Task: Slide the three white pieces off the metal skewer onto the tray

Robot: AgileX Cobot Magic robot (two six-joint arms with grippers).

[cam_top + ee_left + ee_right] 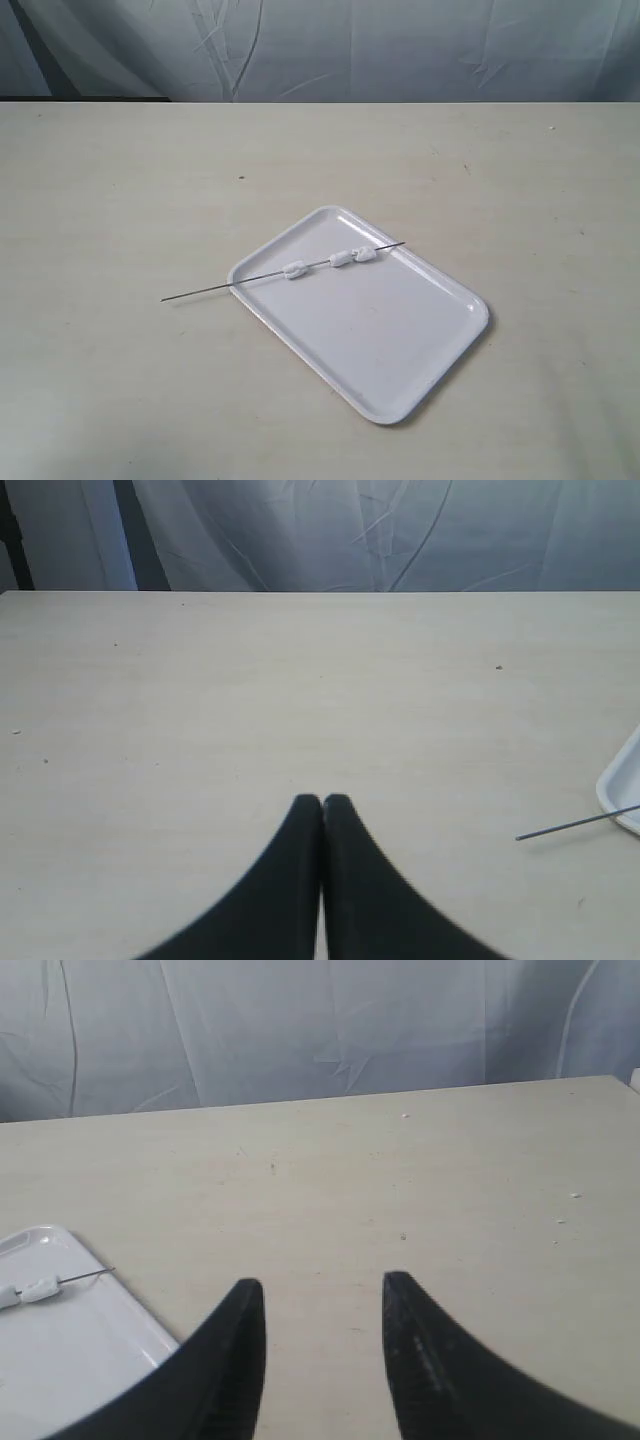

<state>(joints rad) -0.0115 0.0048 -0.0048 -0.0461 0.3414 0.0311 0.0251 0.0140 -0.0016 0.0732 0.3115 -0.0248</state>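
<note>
Two grippers, both above bare table [120, 180]: left gripper [322, 802] pressed together, right gripper [322, 1282] spread apart, nothing held. One tray [400, 350], flat on table. One metal skewer [200, 291] across tray's far end, one tip overhanging the table. Threaded on it, three white pieces [341, 258], above tray. Pale cloth [400, 50] behind.

Pale table [120, 400] under one white tray [400, 345]
</note>
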